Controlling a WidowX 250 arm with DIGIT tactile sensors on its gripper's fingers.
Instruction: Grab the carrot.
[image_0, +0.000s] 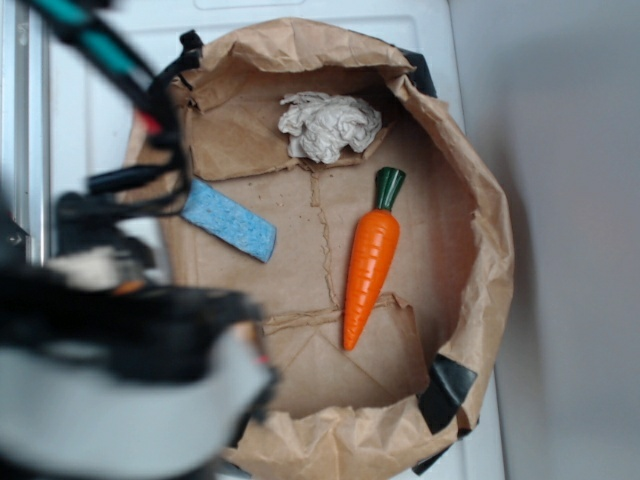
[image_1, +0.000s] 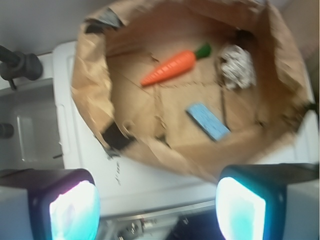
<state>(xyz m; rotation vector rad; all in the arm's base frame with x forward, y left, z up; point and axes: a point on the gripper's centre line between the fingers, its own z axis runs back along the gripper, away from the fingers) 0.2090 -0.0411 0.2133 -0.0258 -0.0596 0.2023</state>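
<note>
Item one: a shallow, round tray of crumpled brown paper (image_0: 470, 170), rim folded over and patched with black tape (image_0: 447, 388) at the lower right of the exterior view; it rests on a white appliance-like surface (image_0: 130, 60).

Item two: the glossy orange plastic toy carrot (image_0: 369, 265) with a short dark green stem top; we find it lying flat on the paper floor, right of centre in the exterior view, stem toward the top of the frame and point toward the bottom; nothing touches it. In the wrist view the carrot (image_1: 170, 67) lies in the upper middle, stem to the right.

Item three: a flat blue rectangular sponge (image_0: 229, 219), left of the carrot and well apart from it, one end at the tray's left rim.

Item four: a crumpled wad of off-white paper (image_0: 328, 125) at the top of the tray, near the carrot's stem but apart.

Item five: the gripper (image_1: 157, 205); in the wrist view we see its two fingers (image_1: 75, 207) spread wide at the bottom corners, holding nothing, outside the tray's rim and far from the carrot. In the exterior view the arm is a dark blur at the left.
</note>
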